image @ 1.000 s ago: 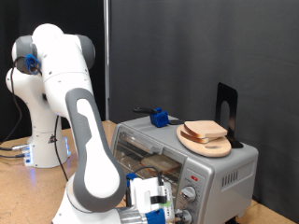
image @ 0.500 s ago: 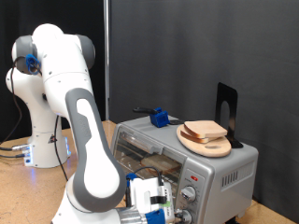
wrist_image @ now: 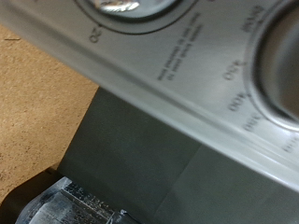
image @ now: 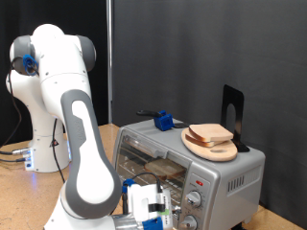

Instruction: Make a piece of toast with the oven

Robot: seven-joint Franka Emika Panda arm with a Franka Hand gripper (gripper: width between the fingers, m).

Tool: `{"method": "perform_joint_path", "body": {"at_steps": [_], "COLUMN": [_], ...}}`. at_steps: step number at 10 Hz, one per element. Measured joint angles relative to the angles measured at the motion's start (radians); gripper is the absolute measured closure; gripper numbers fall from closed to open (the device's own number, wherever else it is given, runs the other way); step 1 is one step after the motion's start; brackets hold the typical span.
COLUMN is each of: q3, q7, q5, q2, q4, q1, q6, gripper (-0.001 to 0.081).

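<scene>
Black backdrop, oven [image: 192,163] on wood table [image: 24,196].
Your gripper [image: 153,213] sits by the knobs [wrist_image: 126,7]; dial reads "20", "400"; finger state unclear.

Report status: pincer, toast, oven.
Pincer low at oven front by the knobs, holding nothing visible. One toast slice inside on rack. Two more slices on board atop oven.
</scene>
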Motion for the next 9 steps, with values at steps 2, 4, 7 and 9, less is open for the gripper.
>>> {"method": "perform_joint_path", "body": {"at_steps": [2,4,7,9], "q3": [-0.018,-0.051,-0.102,-0.129], "q7": [0.069,0.149,0.175,0.175], "q5": [-0.03,-0.103,-0.17,-0.195], "q2": [-0.022,-0.06,-0.124,-0.162], "q4": [-0.011,-0.038,-0.113,-0.166], "q1": [-0.028,-0.046,-0.058,-0.071], "q6": [-0.067,-0.127,-0.169,-0.203], "gripper": [0.0043,0.0006,0.0006,0.0006]}}
